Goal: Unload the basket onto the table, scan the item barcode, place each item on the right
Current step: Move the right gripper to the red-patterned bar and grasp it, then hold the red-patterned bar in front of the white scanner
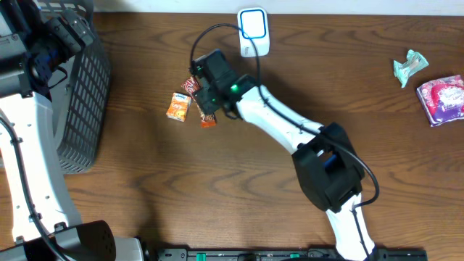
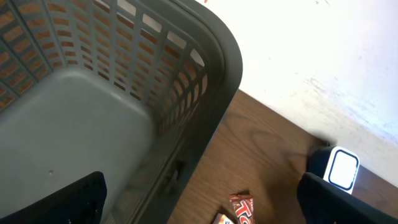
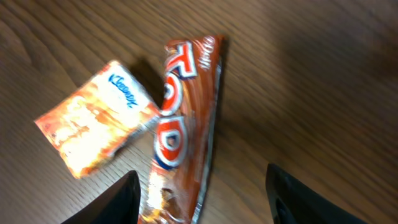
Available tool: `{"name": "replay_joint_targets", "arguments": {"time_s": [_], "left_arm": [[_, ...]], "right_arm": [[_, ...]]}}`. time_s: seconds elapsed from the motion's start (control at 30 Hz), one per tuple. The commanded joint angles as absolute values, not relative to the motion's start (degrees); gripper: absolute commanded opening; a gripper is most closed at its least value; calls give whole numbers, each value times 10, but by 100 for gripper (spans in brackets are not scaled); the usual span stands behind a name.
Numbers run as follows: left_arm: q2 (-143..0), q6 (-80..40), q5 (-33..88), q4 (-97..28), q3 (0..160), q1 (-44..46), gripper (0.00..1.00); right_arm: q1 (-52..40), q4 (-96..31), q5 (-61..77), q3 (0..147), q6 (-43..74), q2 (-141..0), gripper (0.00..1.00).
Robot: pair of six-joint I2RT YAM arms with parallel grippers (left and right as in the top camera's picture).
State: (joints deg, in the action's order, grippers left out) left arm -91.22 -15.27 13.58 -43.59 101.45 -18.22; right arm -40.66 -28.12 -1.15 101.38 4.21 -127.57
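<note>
Closest in: got the right claw (image 3: 208, 202) spread open and hanging right over the snack bar (image 3: 183, 118), no grip on it. Seeing that bar flat on the wooden counter (image 1: 217, 188), orange-brown wrapper with big letters face up, lower end between the two fingers. Just beside it on the robot's left, got an orange tissue pack (image 3: 93, 124), one corner touching the bar's edge. Way off to the right, spotting a pink pack (image 1: 442, 98) with a crumpled teal wrapper (image 1: 409, 67) just behind. Further back on the left, got the left claw (image 2: 205, 202) wide open too, holding nothing, hovering above a grey slotted basket (image 2: 205, 68). Farthest out, seeing the white scanner (image 1: 254, 29) at the counter's back edge, apart from the bar.
</note>
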Motion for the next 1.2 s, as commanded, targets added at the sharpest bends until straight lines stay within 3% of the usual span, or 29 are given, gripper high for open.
{"name": "replay_joint_targets", "arguments": {"time_s": [0.0,0.2,0.3,0.47,0.63,0.83,1.0,1.17], "left_arm": [[-907,-157,136,-437,1019,-183,98],[-907,-157,136,-437,1019,-183,98],[-907,-157,136,-437,1019,-183,98],[-907,-157,136,-437,1019,-183,98],[-907,-157,136,-437,1019,-183,98],[-907,-157,136,-437,1019,-183,98],[-907,-157,136,-437,1019,-183,98],[-907,-157,136,-437,1019,-183,98]], "right_arm": [[-417,-276,-62,1013,38,-1312,59],[-421,-272,-50,1013,58,-1346,53],[-421,-274,-49,1013,58,-1346,29],[-414,-291,-55,1015,96,-1330,3],[-389,-335,-38,1016,171,-1275,1],[-332,-398,86,1016,218,-1217,2],[-256,-462,283,1015,218,-1220,1],[-200,-542,366,1015,154,-1222,2]]}}
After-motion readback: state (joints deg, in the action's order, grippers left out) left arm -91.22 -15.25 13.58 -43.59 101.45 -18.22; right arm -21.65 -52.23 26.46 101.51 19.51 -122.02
